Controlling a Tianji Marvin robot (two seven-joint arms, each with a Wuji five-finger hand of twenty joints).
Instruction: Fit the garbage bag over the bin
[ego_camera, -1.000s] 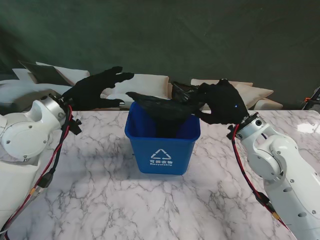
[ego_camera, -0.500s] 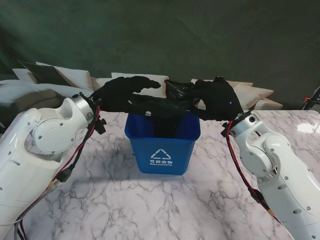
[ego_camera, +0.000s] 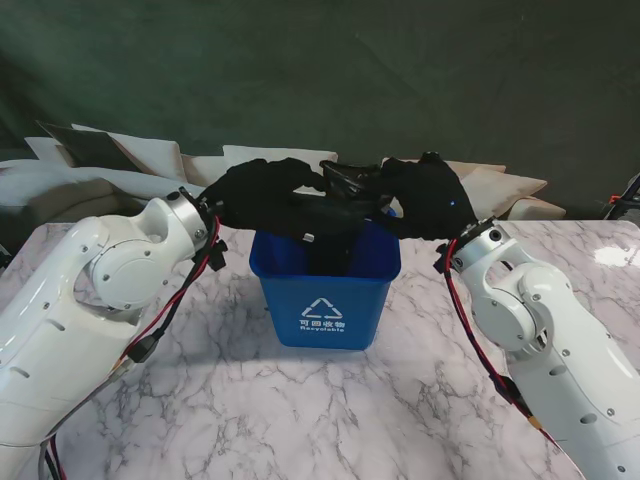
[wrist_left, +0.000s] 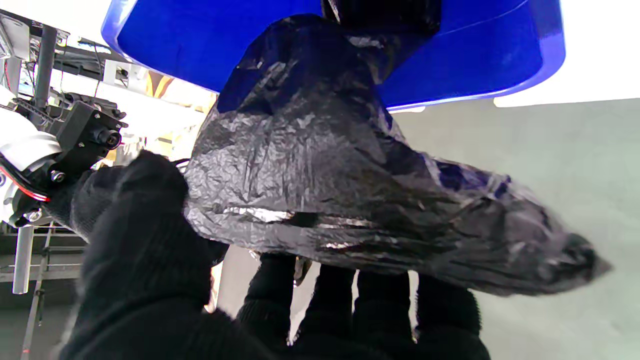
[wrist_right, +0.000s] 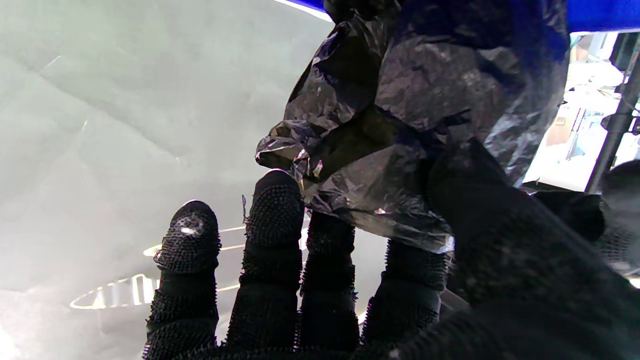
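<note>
Both hands (ego_camera: 262, 190) on garbage bag (ego_camera: 335, 205)

One blue bin (ego_camera: 325, 290), one black garbage bag (ego_camera: 330, 215), two gloved hands.

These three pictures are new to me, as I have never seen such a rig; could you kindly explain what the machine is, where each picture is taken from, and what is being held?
This is a robot with two white arms, each ending in a five-fingered hand in a black glove. The wide picture comes from a camera on the robot's stand, looking down at a marble table. On it stands a blue bin with a recycling sign. The left hand and the right hand meet over the bin's mouth. The right grips and the left is closing on a black garbage bag, part of which hangs into the bin. The other two pictures come from cameras on the wrists and appear upside down. In each, gloved fingers and a thumb are around the crinkled bag, with the bin's blue rim beyond.
</note>
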